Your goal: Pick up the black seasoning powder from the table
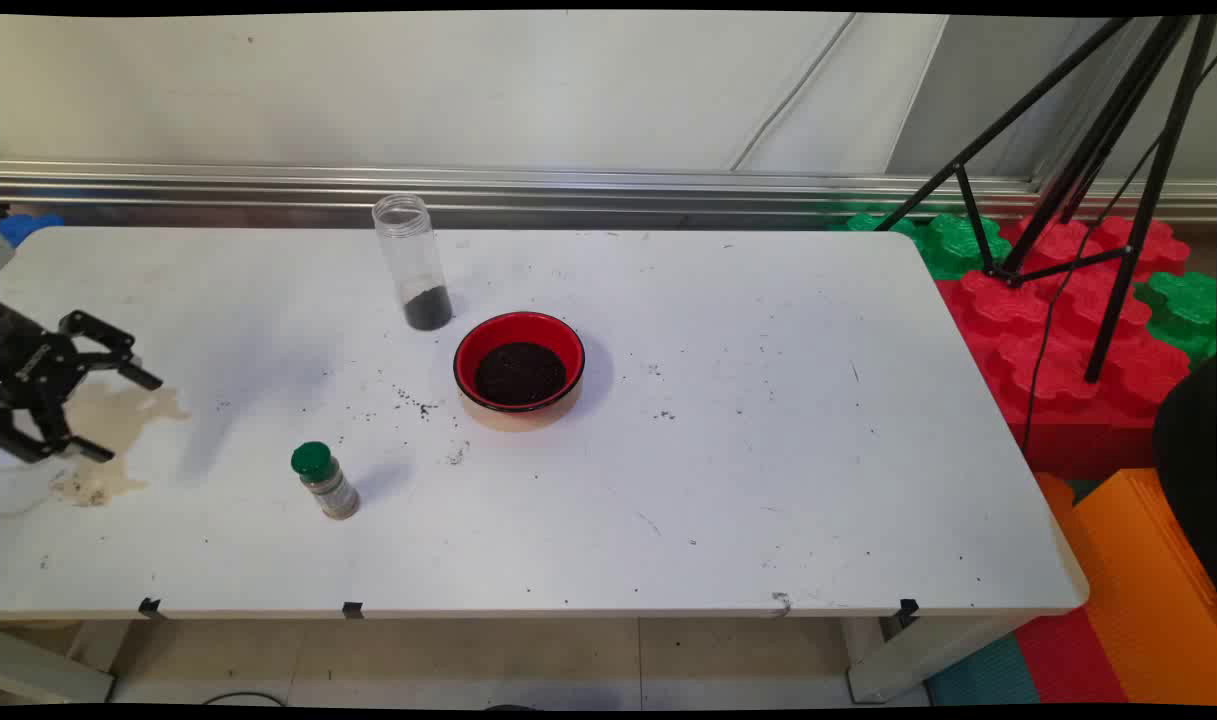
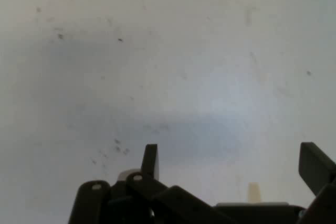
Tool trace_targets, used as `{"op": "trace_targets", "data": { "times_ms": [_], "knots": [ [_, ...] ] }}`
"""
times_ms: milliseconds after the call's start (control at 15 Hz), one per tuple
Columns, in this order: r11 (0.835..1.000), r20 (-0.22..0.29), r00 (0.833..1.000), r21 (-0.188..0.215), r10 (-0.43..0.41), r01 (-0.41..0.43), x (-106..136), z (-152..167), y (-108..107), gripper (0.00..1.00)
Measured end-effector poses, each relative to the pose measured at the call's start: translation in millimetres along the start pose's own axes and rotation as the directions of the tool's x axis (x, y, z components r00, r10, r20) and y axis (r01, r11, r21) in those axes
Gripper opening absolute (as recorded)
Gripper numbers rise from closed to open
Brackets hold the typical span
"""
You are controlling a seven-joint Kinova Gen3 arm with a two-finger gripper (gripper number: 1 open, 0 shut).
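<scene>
Claw [image 1: 113,410] spread, empty, left of spice jar [image 1: 325,481].

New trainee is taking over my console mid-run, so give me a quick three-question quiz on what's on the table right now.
1. True or false: the claw holds the green-capped spice jar.
2. What does the red bowl contain?
A) clear water B) dark granules C) nothing
3. Fill in: the tall clear jar stands ____ and lidless, behind the bowl.

Key:
1. False. The claw is open at the white table's left edge, over its tan shadow, gripping nothing.
2. B
3. upright
</scene>
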Motion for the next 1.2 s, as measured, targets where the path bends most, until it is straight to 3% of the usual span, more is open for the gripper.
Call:
{"op": "trace_targets", "data": {
  "times_ms": [533,1200],
  "knots": [
    [0.988,-0.018,0.994,0.109,-0.111,0.113,41,8,-18,1.00],
    [0.947,-0.063,0.970,0.213,-0.233,0.242,77,24,-41,1.00]
  ]
}}
